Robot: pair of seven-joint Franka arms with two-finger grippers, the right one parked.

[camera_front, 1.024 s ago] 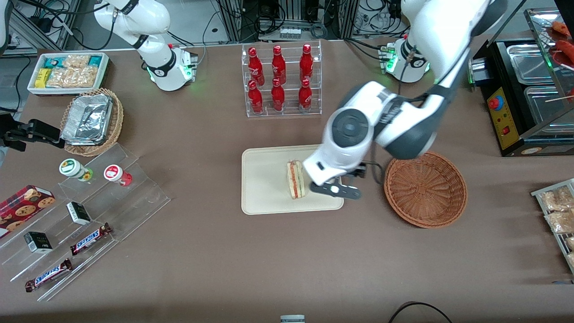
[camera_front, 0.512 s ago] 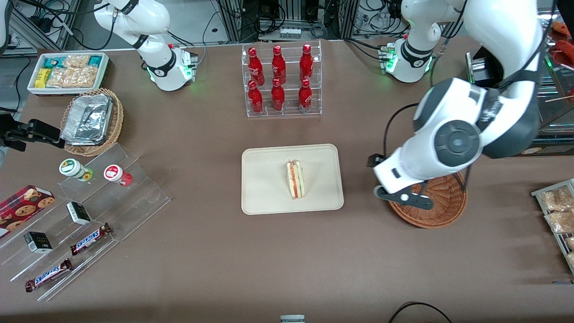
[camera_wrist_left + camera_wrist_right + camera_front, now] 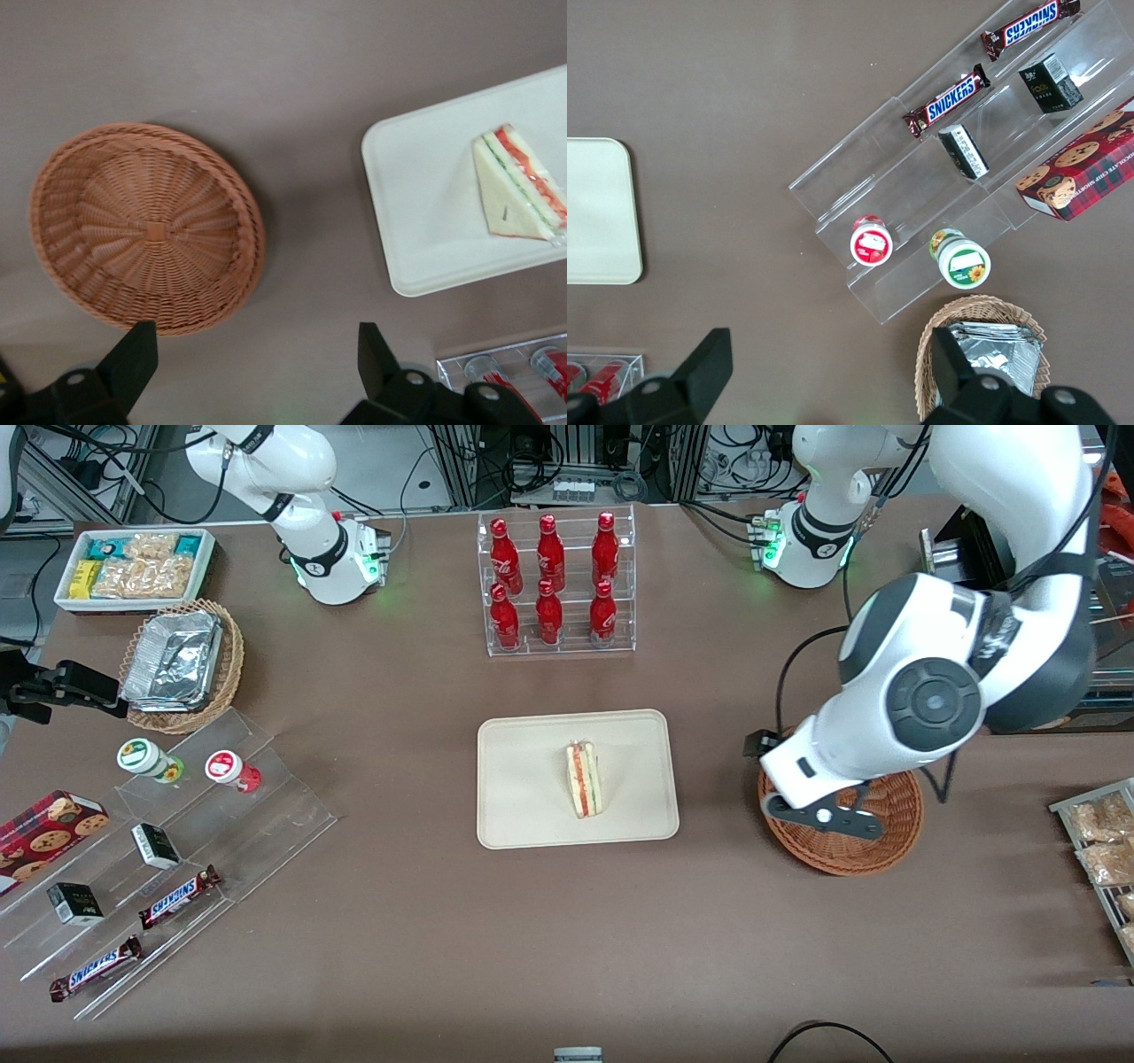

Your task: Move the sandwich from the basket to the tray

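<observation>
The table is viewed steeply from above at the front, while tray (image 3: 532,815) and basket (image 3: 146,226) below the gripper (image 3: 252,372) are shared with the downward-facing left wrist view.

Brown table (image 3: 425,957); cables and metal frames (image 3: 567,460) farther back.

On the brown desk (image 3: 744,115) lay two rounded corners of the cream tray (image 3: 598,212). A clear stepped display rack (image 3: 957,168) held two Snickers bars (image 3: 946,100), two small dark boxes (image 3: 1050,82), a cookie box (image 3: 1076,173), a red-lidded cup (image 3: 871,243) and a green-lidded cup (image 3: 960,258). Beside it, a tan wicker basket (image 3: 935,332) carried foil containers (image 3: 997,350).
</observation>
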